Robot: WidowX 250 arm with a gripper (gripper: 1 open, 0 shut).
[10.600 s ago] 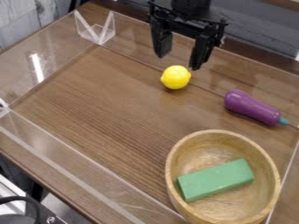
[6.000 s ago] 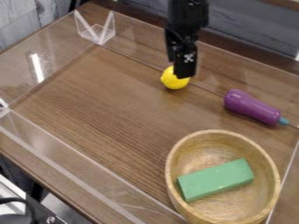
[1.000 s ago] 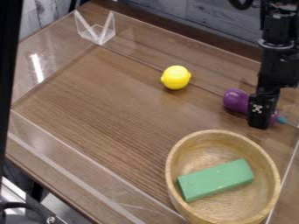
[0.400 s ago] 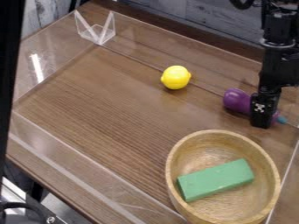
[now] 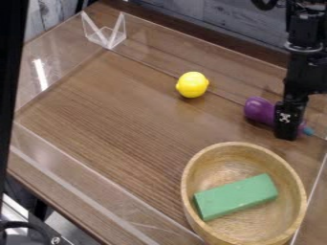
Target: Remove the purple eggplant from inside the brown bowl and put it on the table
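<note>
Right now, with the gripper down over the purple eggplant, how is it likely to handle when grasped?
The purple eggplant looks glossy and rounded, so it may slip or roll between the gripper fingers. It seems small, probably light. Lying on the table, it could scoot sideways.

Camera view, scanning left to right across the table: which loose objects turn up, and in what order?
Yellow ball → green block inside the brown bowl → purple eggplant, on the table under the gripper.
</note>
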